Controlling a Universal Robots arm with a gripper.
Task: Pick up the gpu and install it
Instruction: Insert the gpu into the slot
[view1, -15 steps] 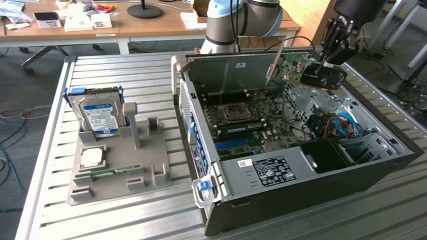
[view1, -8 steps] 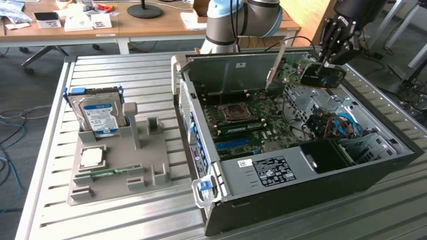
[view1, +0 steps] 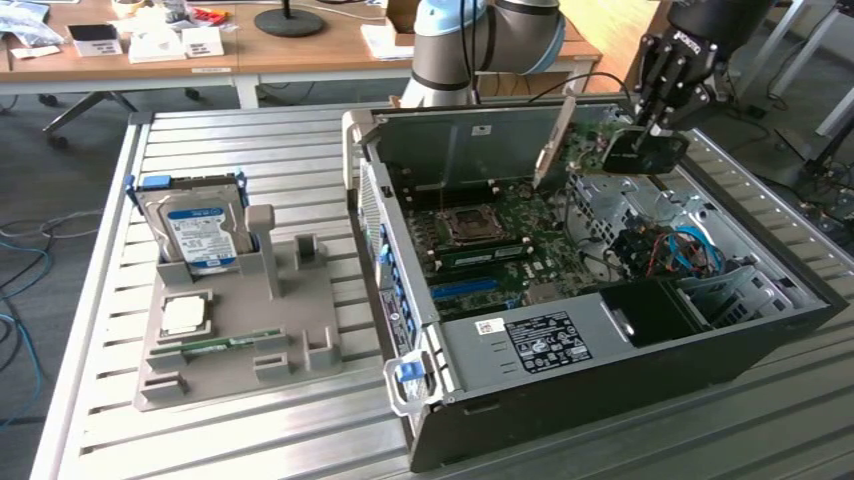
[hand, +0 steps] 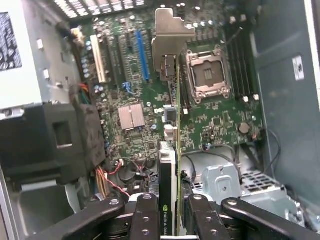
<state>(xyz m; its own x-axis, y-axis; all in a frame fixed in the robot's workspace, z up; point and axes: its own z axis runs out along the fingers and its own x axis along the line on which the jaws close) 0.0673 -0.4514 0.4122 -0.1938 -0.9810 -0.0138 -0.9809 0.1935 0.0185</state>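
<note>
My jaws clench the gpu (hand: 167, 170) by one end, card edge-on over the motherboard (hand: 220, 120), bracket end farthest from me; free space both sides, between black shroud (hand: 50, 140) and case wall (hand: 285, 75).

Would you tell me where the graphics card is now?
The graphics card hangs clamped in the claw above the motherboard, on the exterior view's right.

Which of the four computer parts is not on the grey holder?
The gpu, the dark card with a silver bracket: the gripper holds it on edge over the motherboard. Hard drive, processor and memory stick sit on the holder.
</note>
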